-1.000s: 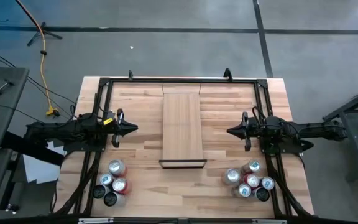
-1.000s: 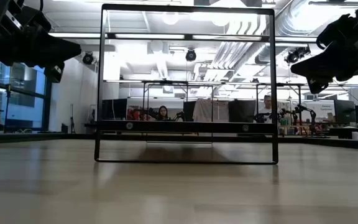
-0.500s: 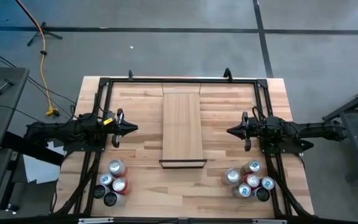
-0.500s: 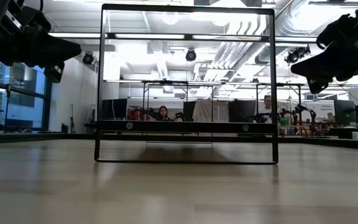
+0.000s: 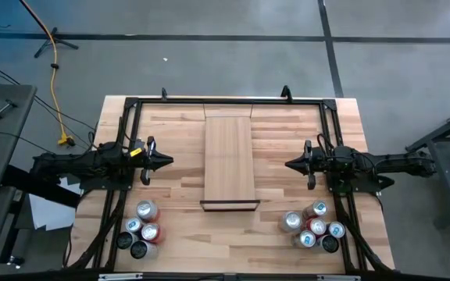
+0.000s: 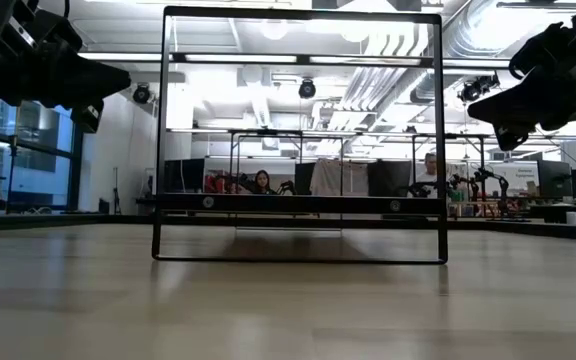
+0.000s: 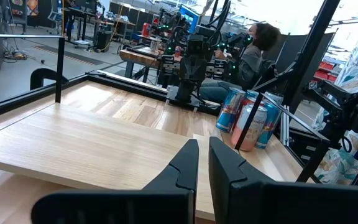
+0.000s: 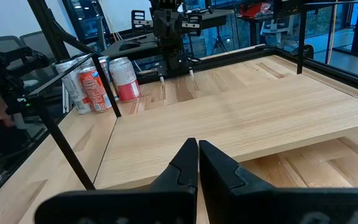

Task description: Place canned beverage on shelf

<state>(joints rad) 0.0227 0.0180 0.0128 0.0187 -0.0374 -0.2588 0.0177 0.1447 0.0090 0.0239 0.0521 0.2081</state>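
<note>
The shelf is a long light-wood plank at the table's middle, with a thin black frame at its near end; the frame stands upright in the low view. Canned beverages stand in two groups, near left and near right. My left gripper hangs shut and empty to the left of the shelf, pointing at it. My right gripper hangs shut and empty to its right, also pointing at it. The left wrist view shows the plank and the right group of cans; the right wrist view shows the left group.
A black metal rail frame runs around the tabletop's edges. Bare butcher-block table lies between each gripper and the shelf. People sit in the room beyond the table. A yellow cable lies on the floor at the far left.
</note>
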